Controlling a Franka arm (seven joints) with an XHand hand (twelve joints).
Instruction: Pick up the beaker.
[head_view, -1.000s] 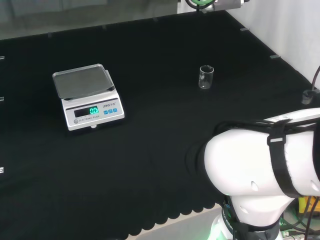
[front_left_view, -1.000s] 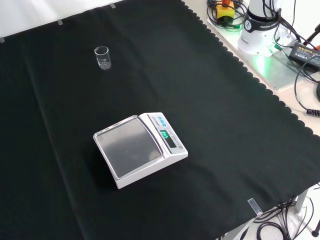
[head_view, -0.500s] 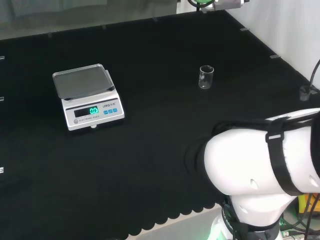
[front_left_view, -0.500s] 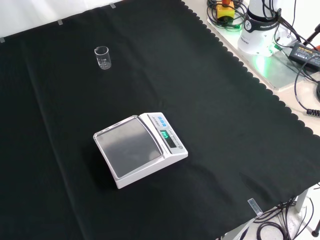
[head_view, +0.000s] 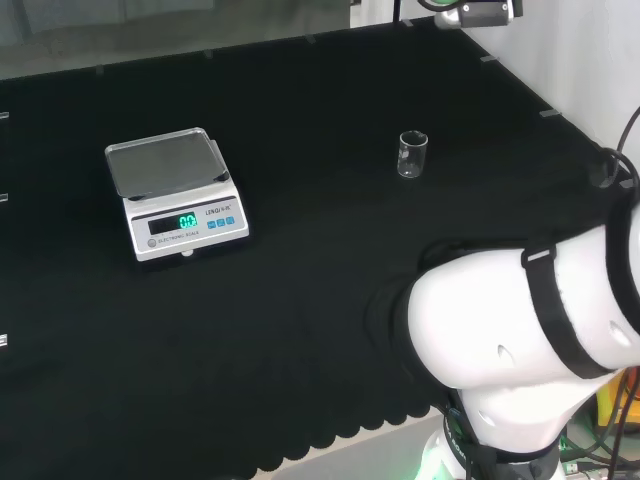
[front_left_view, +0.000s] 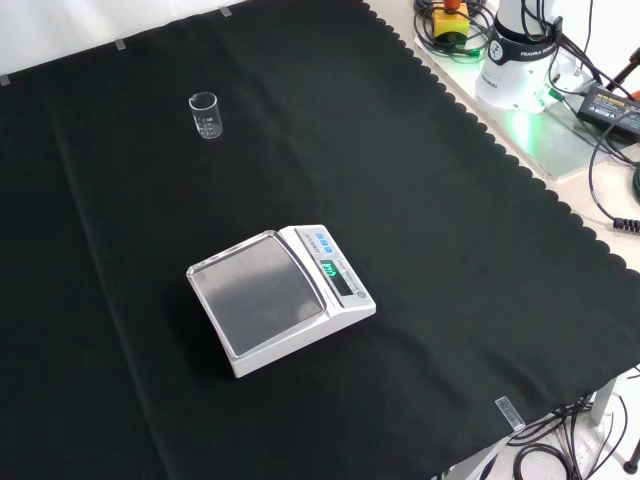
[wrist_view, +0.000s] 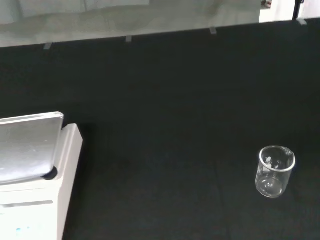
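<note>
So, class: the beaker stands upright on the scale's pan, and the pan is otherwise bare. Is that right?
Not quite. The beaker does stand upright, but on the black cloth, well apart from the scale, not on its pan. The front view shows the gap plainly, and the head view agrees. The pan is bare.

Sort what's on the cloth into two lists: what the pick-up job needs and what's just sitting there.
Needed for the job:
- the beaker, small, clear, upright, standing alone on the black cloth

Just sitting there:
- the scale, apart from the beaker, its pan bare
- the cables and power gear beside the arm's base, off the cloth
</note>
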